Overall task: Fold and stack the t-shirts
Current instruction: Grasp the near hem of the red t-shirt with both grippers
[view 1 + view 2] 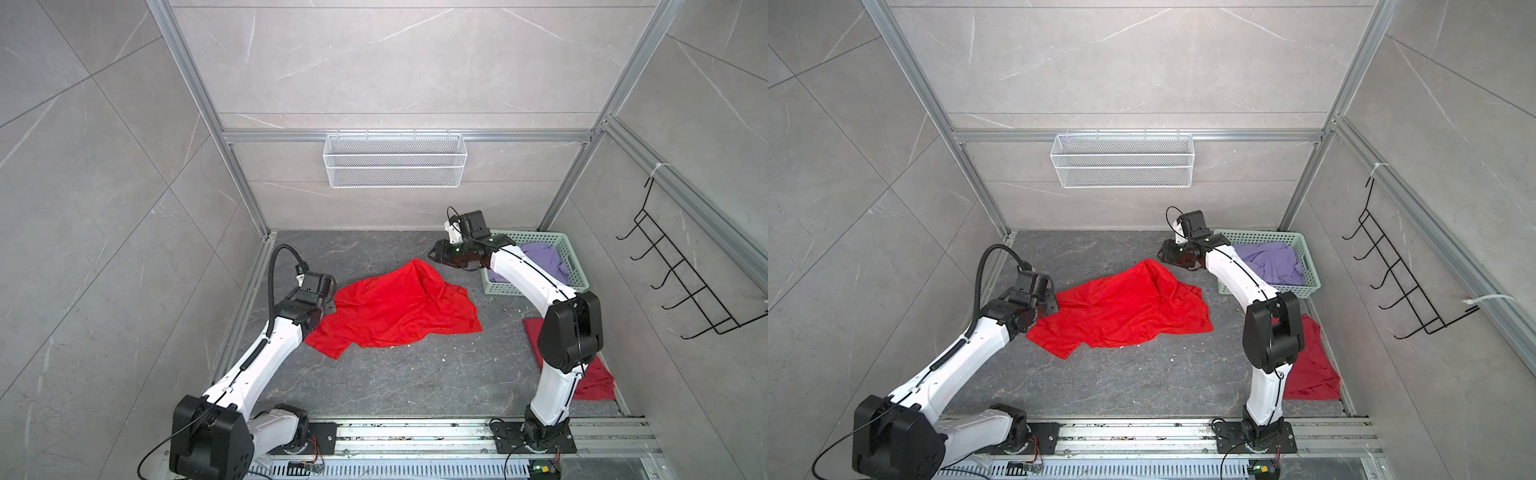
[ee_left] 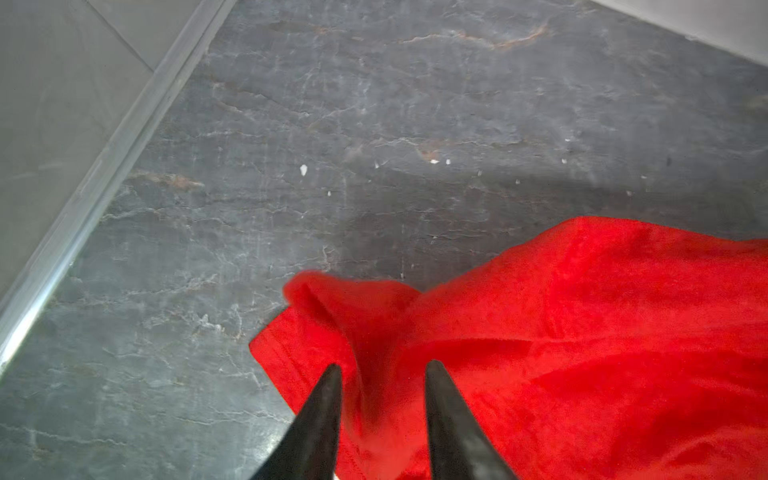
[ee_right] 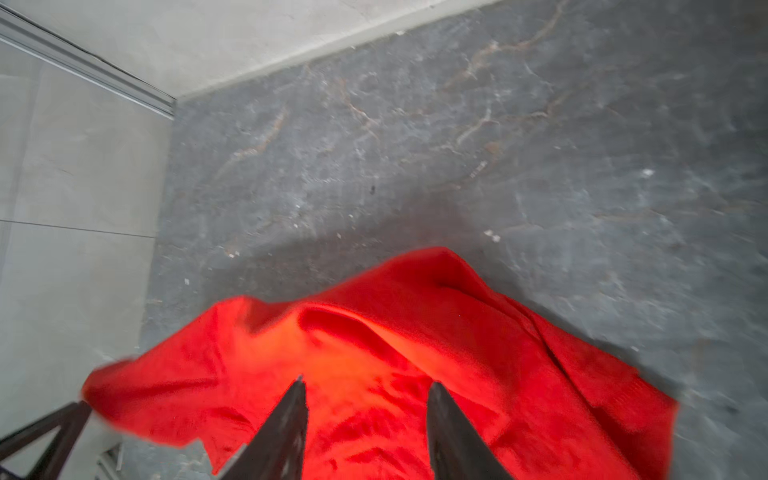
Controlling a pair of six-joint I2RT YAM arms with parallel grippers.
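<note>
A bright red t-shirt (image 1: 395,307) (image 1: 1121,309) lies crumpled and spread on the dark stone floor, with a raised peak at its far side. My left gripper (image 1: 330,305) (image 2: 382,365) is at the shirt's left edge, open, with a ridge of red cloth (image 2: 582,332) rising between the parted fingers. My right gripper (image 1: 432,253) (image 3: 365,384) hovers open just beyond the peak, red cloth (image 3: 415,332) below it. A darker red t-shirt (image 1: 598,378) (image 1: 1312,365) lies flat at the right, partly behind the right arm. A lavender t-shirt (image 1: 544,257) (image 1: 1271,262) is bunched in the basket.
The mint-green basket (image 1: 511,289) (image 1: 1304,291) stands in the far right corner. A white wire basket (image 1: 395,160) hangs on the back wall and a black hook rack (image 1: 681,282) on the right wall. Aluminium frame posts edge the floor; a rail (image 1: 415,436) runs along the front.
</note>
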